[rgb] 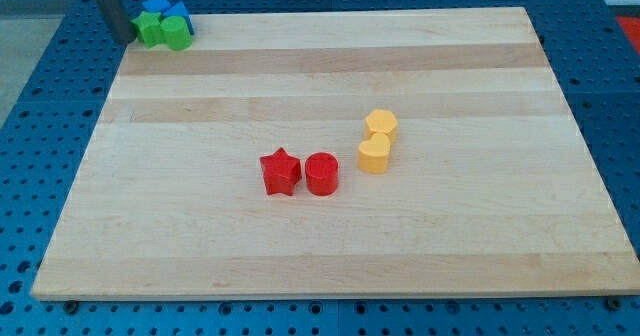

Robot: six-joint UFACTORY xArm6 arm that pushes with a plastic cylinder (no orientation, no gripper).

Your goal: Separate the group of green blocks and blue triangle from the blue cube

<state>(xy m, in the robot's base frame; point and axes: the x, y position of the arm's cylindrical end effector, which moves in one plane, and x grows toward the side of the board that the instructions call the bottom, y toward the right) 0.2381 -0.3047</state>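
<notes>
A tight cluster sits at the board's top left corner. It holds a green block (150, 29) on the left, a second, rounder green block (178, 35) to its right, a blue cube (155, 5) behind them, and a blue triangle (180, 17) at the back right. All of them touch. My dark rod comes down from the view's top, and my tip (126, 39) is just left of the left green block, at the board's corner. I cannot tell if it touches that block.
A red star (280, 172) and a red cylinder (322, 174) sit side by side near the board's middle. Two yellow blocks (381, 126) (374, 156) stand touching to their right. The wooden board (400, 246) rests on a blue perforated table.
</notes>
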